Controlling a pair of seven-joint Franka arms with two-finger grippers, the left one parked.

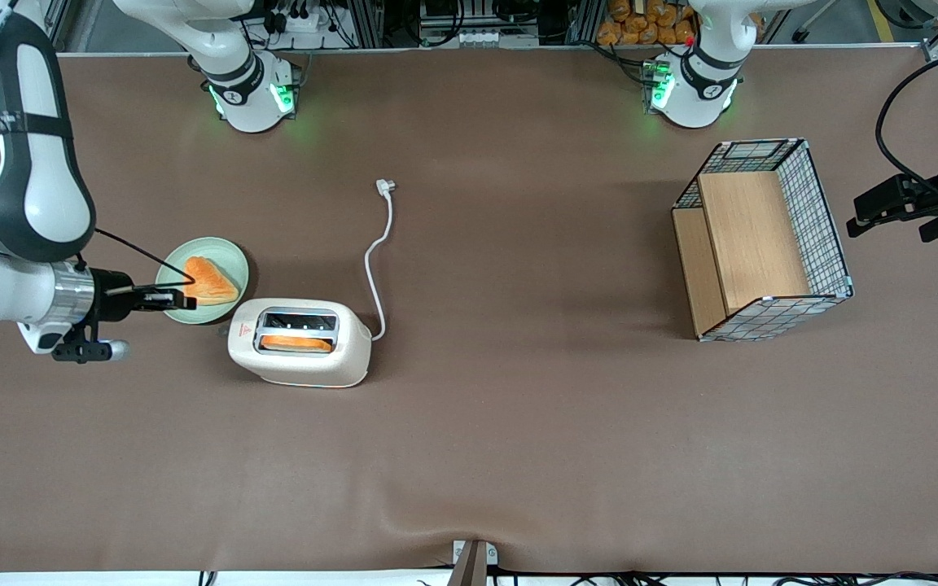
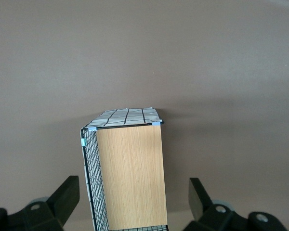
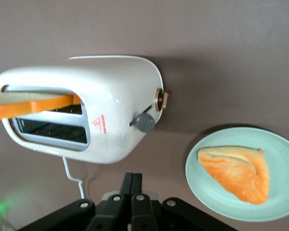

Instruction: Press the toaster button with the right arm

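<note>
The cream-white toaster (image 1: 300, 342) stands on the brown table with an orange toast slice (image 1: 296, 343) in the slot nearer the front camera. It also shows in the right wrist view (image 3: 115, 91), with the slice (image 3: 29, 105) sticking out of one slot. The grey toaster button (image 3: 144, 122) is a small nub on the narrow end face, beside the red triangle mark. My right gripper (image 1: 187, 302) hovers over the rim of the green plate, a short way from that end face. Its fingers are shut and empty, and it (image 3: 133, 177) points at the button without touching it.
A pale green plate (image 1: 225, 256) with a toast triangle (image 1: 210, 281) lies beside the toaster's button end; the plate shows in the wrist view (image 3: 279, 154). The white cord (image 1: 378, 260) runs to its plug (image 1: 386, 188). A wire basket (image 1: 762, 236) stands toward the parked arm's end.
</note>
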